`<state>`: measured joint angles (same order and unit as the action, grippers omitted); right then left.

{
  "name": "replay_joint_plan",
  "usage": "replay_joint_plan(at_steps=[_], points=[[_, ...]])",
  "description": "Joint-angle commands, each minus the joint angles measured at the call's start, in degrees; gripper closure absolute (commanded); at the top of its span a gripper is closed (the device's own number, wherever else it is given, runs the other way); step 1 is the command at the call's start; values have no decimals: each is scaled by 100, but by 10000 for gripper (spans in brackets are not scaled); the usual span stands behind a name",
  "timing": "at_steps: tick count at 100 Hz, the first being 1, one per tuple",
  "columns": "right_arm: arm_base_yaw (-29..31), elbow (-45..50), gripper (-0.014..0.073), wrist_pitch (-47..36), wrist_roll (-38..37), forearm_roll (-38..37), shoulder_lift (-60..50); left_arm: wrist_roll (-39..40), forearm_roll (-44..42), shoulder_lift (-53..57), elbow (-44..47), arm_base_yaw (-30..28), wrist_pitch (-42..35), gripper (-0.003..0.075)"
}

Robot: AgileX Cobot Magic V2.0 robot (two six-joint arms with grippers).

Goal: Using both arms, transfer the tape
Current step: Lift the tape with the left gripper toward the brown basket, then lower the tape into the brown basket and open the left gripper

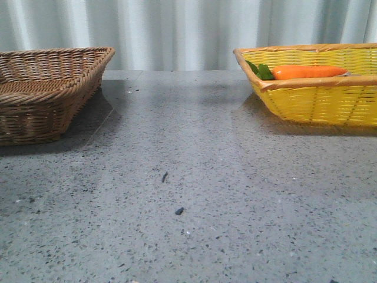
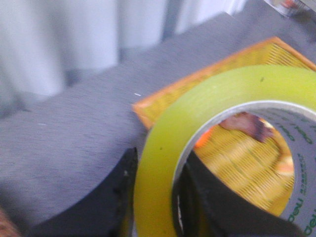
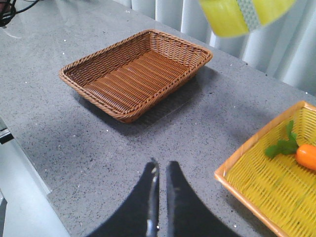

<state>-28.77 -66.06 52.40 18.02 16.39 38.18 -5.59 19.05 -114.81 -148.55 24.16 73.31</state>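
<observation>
Front view: neither arm is showing, only the brown basket (image 1: 47,88) and yellow basket (image 1: 318,88) holding a carrot (image 1: 309,72) on the tabletop (image 1: 188,206).

Left wrist: the left hand (image 2: 153,197) is pinching the tape (image 2: 163,148) through its wall, aloft over the yellow basket. It looks stiff, light, slick; the rim is probably the best hold.

Right wrist: the right hand (image 3: 159,197) is hanging clenched and empty, the tape (image 3: 237,15) aloft beyond it.

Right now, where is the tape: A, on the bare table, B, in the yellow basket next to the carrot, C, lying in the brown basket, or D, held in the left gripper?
D: in the left wrist view the left gripper is clamped on the wall of the tape, one finger inside its core.
</observation>
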Motion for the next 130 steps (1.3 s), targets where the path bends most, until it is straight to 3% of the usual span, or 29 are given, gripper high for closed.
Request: replay_joint_plan(at_steps=[1, 24, 43, 76, 108, 118, 130], points=[[22, -122, 640, -566, 26, 50, 9, 197, -156, 495, -310, -192, -156, 741], [22, -122, 640, -676, 26, 40, 9, 313, -727, 808, 167, -629, -156, 741], [22, -122, 640, -582, 26, 40, 9, 313, -1631, 1281, 1833, -837, -156, 741], [22, -122, 640, -612, 26, -7, 9, 324, -1871, 1349, 4145, -1123, -409, 741], [22, -122, 640, -433, 26, -7, 9, 347, -1980, 1338, 4790, -1191, -1003, 736], [22, -122, 640, -433, 26, -7, 9, 351, -2103, 1338, 4800, -1191, -1003, 652], [22, -122, 640, -433, 26, 26, 9, 652, -2328, 1338, 4800, -1191, -827, 410]])
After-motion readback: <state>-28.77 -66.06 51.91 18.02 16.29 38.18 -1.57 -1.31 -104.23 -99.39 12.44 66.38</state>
